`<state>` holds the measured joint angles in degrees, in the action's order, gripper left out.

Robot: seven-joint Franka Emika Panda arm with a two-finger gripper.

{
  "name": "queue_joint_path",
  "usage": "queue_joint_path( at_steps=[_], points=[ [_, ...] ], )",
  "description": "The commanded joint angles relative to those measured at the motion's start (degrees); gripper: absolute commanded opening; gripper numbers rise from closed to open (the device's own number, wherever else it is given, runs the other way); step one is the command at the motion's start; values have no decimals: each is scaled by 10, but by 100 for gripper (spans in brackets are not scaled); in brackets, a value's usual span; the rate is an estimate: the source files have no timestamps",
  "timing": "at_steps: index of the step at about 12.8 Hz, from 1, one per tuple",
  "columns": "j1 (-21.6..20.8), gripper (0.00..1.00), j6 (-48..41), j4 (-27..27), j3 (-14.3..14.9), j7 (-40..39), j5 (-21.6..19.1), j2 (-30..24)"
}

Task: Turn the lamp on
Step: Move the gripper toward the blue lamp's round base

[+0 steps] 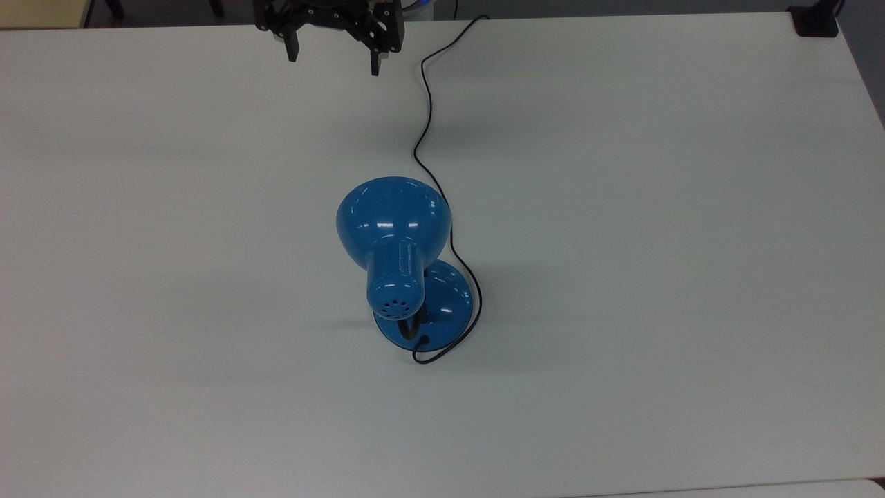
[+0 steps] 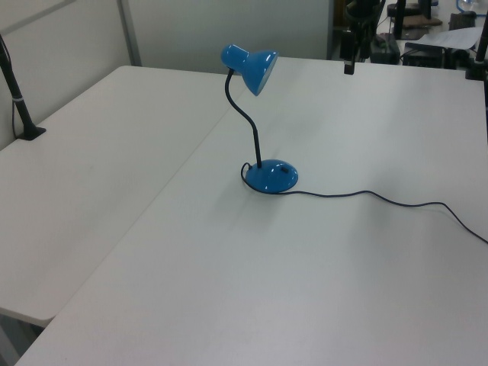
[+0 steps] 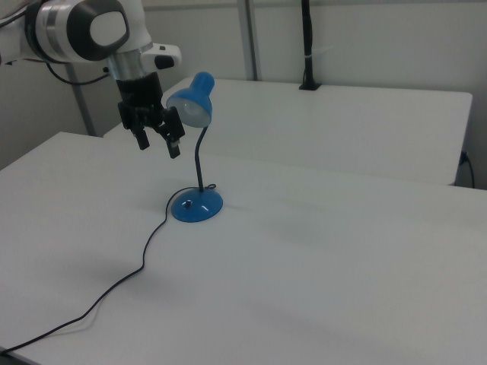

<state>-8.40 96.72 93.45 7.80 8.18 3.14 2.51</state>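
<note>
**One blue desk lamp, gripper hanging well off it**

One small glossy blue desk lamp (image 1: 401, 263) sits roughly mid-table on a plain white table (image 1: 657, 277), and nothing is touching it. Its dome shade (image 1: 394, 218) points toward the top view's upper edge, with the vent-holed neck (image 1: 394, 283) behind it and the round blue base (image 1: 442, 304) underneath, a bit toward the top view's right. A black gooseneck (image 2: 242, 114) curves up from the base to the shade, easy to see in the left view.

The thin black cord (image 1: 425, 104) loops around the base, then snakes up the top view toward the far edge of the table.

The gripper (image 1: 333, 61) is at the top view's upper edge, slightly to the top view's left of the shade and well apart from the lamp. Its two black fingers (image 1: 292, 50) are spread wide with nothing between them. In the right view the gripper (image 3: 157, 144) hangs in the air at about shade height, on the right view's left of the lamp, fingertips pointing down, clear of the table. The white and grey arm (image 3: 84, 30) runs off toward the right view's upper left corner.

A second white table (image 3: 342, 122) stands behind the first one in the right view, with a black pole (image 3: 307, 46) rising from its far edge.
</note>
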Motion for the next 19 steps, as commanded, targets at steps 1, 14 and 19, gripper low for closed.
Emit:
queue_joint_path(
  at_steps=[1,14,19],
  points=[
    [-8,100,-27,-14,15,-11,-11,2],
    [-9,100,-26,-14,14,-12,-11,2],
    [-9,16,-20,-13,14,-26,-12,5]
  ],
)
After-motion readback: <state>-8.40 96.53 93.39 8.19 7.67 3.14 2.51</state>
